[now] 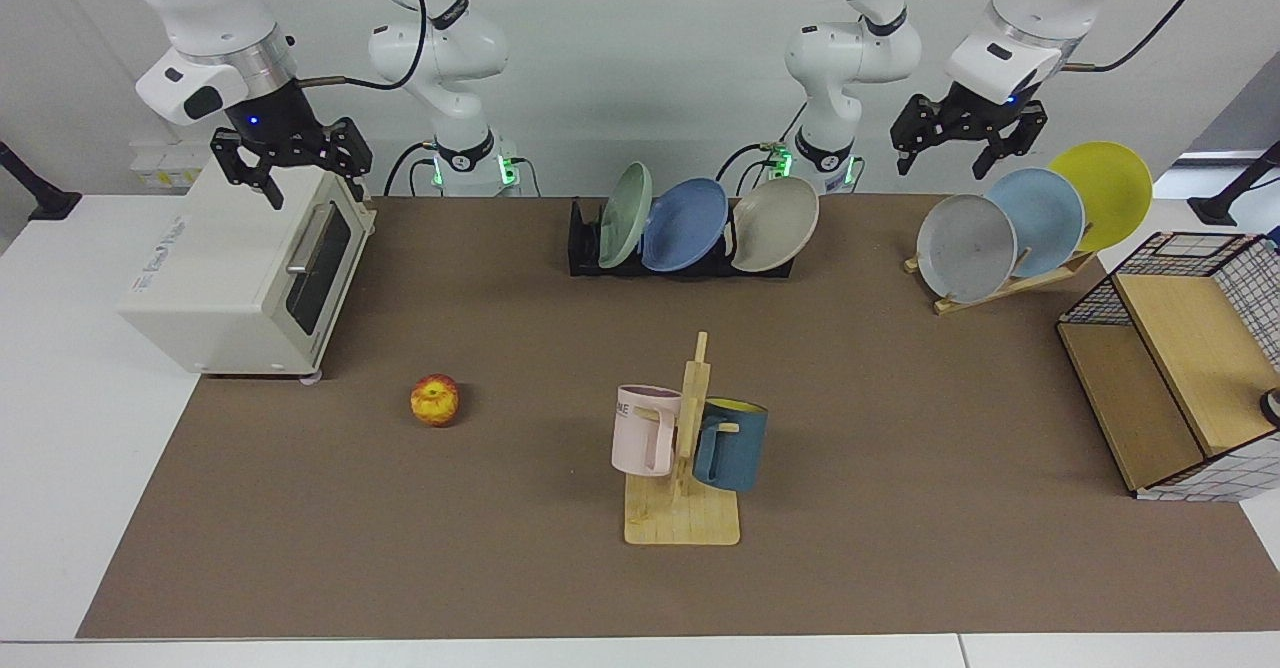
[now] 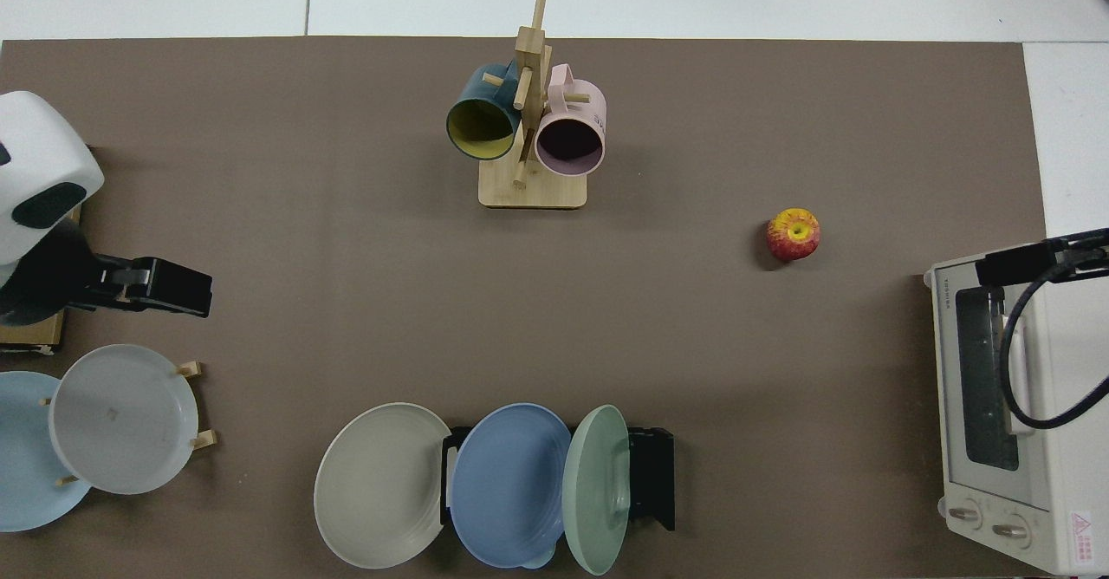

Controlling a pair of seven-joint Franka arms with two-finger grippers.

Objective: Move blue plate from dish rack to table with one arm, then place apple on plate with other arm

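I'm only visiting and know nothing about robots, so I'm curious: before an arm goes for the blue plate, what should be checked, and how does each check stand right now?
1. Blue plate stands in the dish rack, between a green plate and a beige plate: ok.
2. Left gripper open and holding nothing, up above the wooden plate stand: ok.
3. Right gripper open and holding nothing, above the toaster oven: ok.
4. Bare table in front of the rack to set the plate on: ok.
5. Apple lies loose on the mat, within the right arm's side: ok.
6. Room for fingers between the neighbouring plates: cannot tell.
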